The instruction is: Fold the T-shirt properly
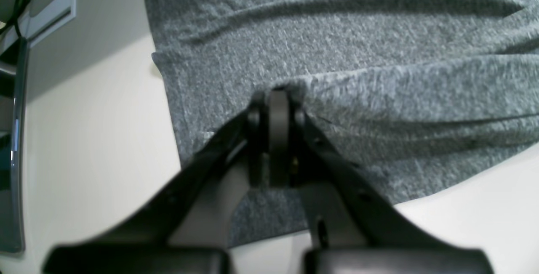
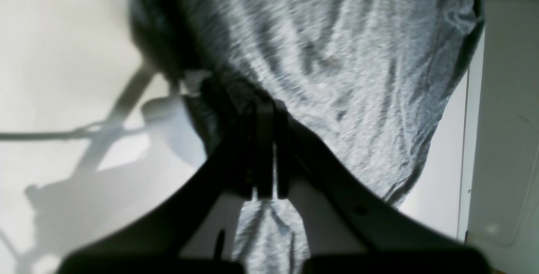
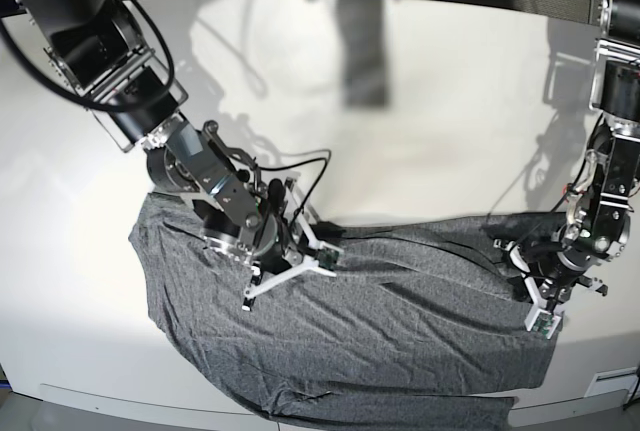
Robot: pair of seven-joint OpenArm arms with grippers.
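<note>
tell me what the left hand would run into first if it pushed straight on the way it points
More of the T-shirt: the left hand is shut on a pinched fold, and grey fabric fills the line ahead, probably lying on the table.

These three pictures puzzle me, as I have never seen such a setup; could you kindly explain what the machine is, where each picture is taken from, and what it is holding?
This is a robot with two arms working over a white table. The wide picture comes from a fixed camera facing the robot; the two close-ups come from small cameras mounted on each wrist, looking down past the black fingers.

On the table lies a large grey T-shirt, spread out and wrinkled, with its lower edge near the table's front.

In the wide view the left gripper is on the right side, and the right gripper is on the left. In its own wrist view, the left gripper is shut on a fold of the cloth. The right gripper is also shut, with cloth bunched around its tips, so it seems to pinch the shirt too.
</note>
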